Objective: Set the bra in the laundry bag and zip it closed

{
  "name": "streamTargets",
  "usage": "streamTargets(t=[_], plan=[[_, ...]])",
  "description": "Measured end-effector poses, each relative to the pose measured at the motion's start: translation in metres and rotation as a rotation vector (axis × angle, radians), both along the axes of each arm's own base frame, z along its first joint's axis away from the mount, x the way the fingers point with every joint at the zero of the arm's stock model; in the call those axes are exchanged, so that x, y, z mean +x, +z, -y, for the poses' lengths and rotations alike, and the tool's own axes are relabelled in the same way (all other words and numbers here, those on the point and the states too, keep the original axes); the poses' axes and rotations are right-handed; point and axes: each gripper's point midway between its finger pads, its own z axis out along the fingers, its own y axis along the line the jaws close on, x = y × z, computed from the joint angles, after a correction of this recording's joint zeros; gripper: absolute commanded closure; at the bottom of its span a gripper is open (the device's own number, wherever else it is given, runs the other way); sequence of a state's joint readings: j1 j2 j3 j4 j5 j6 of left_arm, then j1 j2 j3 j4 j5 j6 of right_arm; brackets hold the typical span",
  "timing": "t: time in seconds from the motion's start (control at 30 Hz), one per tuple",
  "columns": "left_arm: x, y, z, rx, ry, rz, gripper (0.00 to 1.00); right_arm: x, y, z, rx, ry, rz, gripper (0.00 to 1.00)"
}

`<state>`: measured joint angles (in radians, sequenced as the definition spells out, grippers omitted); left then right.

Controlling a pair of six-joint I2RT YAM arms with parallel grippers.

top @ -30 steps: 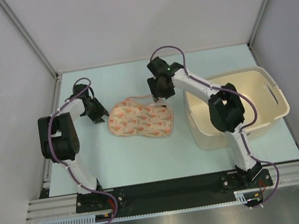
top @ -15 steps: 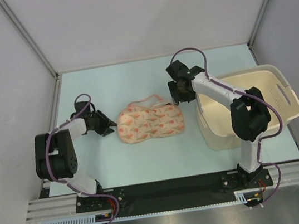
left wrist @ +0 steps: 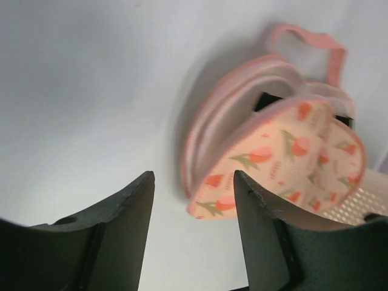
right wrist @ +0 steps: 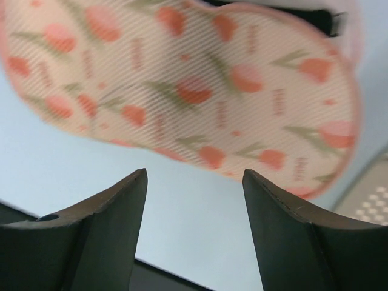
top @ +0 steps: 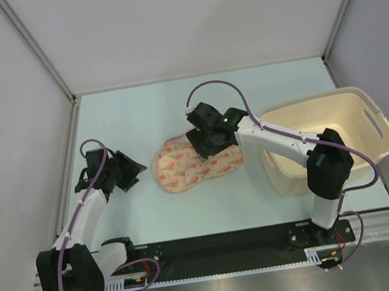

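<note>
1 laundry bag (top: pixel 183 169), edge gaping, mid-worktop (top: pixel 139 117); 1 bra (left wrist: pixel 267 100), black edging showing inside. 1 cream basket (top: pixel 323 97) at right. Left gripper (left wrist: pixel 193 177) beside bag, right gripper (right wrist: pixel 194 176) above it: both jaws wide, empty. Pale-blue worktop, grey walls (top: pixel 183 23).

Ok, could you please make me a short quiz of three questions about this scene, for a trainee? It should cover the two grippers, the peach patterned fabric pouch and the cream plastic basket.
1. True or false: the left gripper is open and holds nothing.
2. In the top view, the cream perforated plastic basket stands: A) left of the peach-pink patterned fabric pouch; B) right of it; C) on top of it.
3. Which gripper is over the pouch in the top view?
Key: 1 true. 2 B. 3 the right gripper, its jaws apart.
</note>
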<state>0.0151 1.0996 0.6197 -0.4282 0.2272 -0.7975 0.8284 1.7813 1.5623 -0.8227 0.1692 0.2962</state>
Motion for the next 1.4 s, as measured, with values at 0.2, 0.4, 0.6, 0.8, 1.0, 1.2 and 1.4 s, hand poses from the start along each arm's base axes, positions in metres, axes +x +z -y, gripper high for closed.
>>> streamTargets(t=[0.2, 0.4, 0.6, 0.8, 1.0, 1.2, 1.4], plan=[[0.005, 0.011, 0.035, -0.023, -0.225, 0.098, 0.33, -0.046, -0.024, -0.029, 0.185, 0.045, -0.152, 0.3], [0.012, -0.019, 0.048, -0.003, -0.375, -0.015, 0.29, -0.087, -0.049, -0.035, 0.346, 0.011, -0.308, 0.2], [0.009, -0.04, 0.048, 0.008, -0.428, -0.083, 0.28, -0.111, -0.073, -0.037, 0.482, -0.083, -0.413, 0.17], [0.009, -0.054, 0.051, -0.003, -0.452, -0.108, 0.39, -0.106, -0.073, -0.052, 0.62, -0.174, -0.432, 0.17], [0.018, -0.061, 0.058, -0.043, -0.441, -0.073, 0.79, -0.098, -0.077, -0.058, 0.718, -0.278, -0.404, 0.17], [0.02, -0.064, 0.065, -0.11, -0.401, -0.071, 1.0, -0.092, -0.072, -0.072, 0.788, -0.334, -0.384, 0.18], [0.014, -0.062, 0.074, -0.231, -0.352, -0.085, 1.0, -0.086, -0.073, -0.083, 0.833, -0.35, -0.371, 0.18]])
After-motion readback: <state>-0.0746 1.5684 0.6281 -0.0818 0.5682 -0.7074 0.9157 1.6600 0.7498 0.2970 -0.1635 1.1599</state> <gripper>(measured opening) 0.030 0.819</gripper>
